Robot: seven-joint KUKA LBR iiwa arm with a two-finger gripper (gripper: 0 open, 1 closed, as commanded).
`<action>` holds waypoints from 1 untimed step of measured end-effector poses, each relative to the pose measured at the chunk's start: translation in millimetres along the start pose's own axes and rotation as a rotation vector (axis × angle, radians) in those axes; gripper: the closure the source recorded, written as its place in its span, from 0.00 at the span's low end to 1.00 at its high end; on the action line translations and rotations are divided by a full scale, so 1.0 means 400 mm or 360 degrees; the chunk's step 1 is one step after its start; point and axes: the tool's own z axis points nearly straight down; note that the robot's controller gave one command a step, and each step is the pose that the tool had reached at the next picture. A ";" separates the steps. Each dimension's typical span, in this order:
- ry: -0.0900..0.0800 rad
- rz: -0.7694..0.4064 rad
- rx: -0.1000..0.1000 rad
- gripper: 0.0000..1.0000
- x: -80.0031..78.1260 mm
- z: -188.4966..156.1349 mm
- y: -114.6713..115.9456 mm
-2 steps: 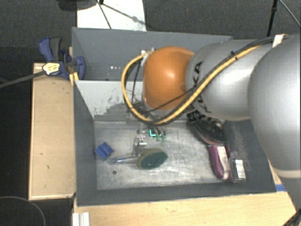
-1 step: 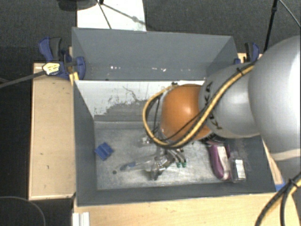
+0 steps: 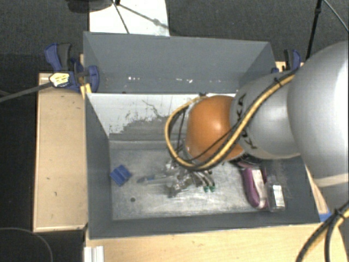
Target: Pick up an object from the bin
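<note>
The reach seemingly being in hand, the tool (image 3: pixel 181 183) is being held low at mid-floor of the bin (image 3: pixel 98 162), its width being untellable, a blue block (image 3: pixel 120 174) apart on its left, a purple thing (image 3: pixel 253 187) on its right, so shifting onto one is likely being called for.

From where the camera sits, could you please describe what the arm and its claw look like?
The arm is built of thick, rounded silver-grey links, one bearing dark lettering. A glossy orange dome covers the wrist, and black and yellow cables loop around it. The claw below is a small, pale metal assembly.
</note>
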 end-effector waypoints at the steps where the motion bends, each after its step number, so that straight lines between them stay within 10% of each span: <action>1: 0.0002 -0.0142 0.0006 1.00 0.022 -0.347 -0.100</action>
